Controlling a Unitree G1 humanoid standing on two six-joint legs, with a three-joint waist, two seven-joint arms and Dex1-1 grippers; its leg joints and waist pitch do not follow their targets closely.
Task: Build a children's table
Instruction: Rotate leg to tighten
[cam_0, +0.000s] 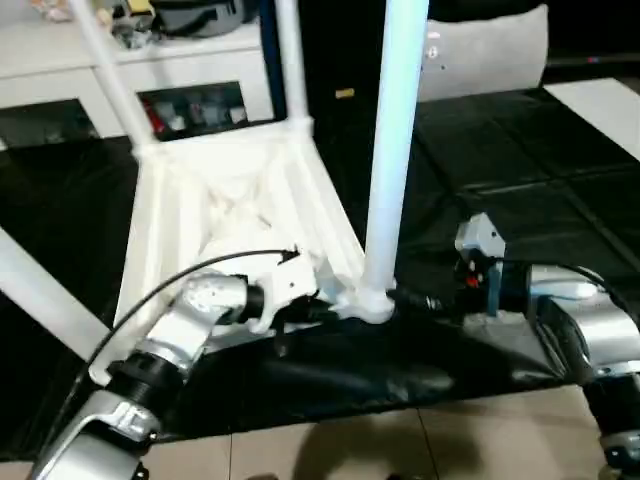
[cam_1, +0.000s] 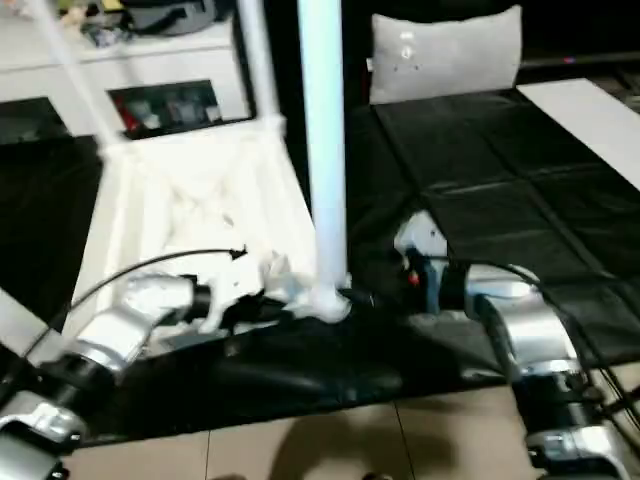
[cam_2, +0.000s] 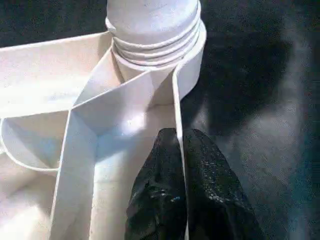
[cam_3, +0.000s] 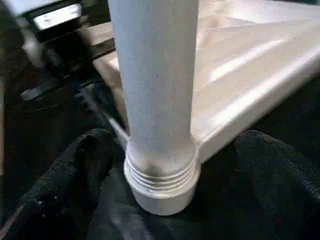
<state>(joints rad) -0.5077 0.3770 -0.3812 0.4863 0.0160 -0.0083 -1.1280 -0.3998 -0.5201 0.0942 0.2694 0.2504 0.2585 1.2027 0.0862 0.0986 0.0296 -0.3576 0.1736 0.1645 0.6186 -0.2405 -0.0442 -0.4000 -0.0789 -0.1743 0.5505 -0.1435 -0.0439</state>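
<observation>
I'm seeing the children's table's white top lying ribbed side up on the black floor mat, legs standing in its corner sockets. My left gripper is pinching the rim wall beside the near leg. My right gripper is standing spread, its fingers flanking that leg's threaded base.

left pincer: fingers pressed together | right pincer: fingers spread wide | silver forearms angled inward
</observation>
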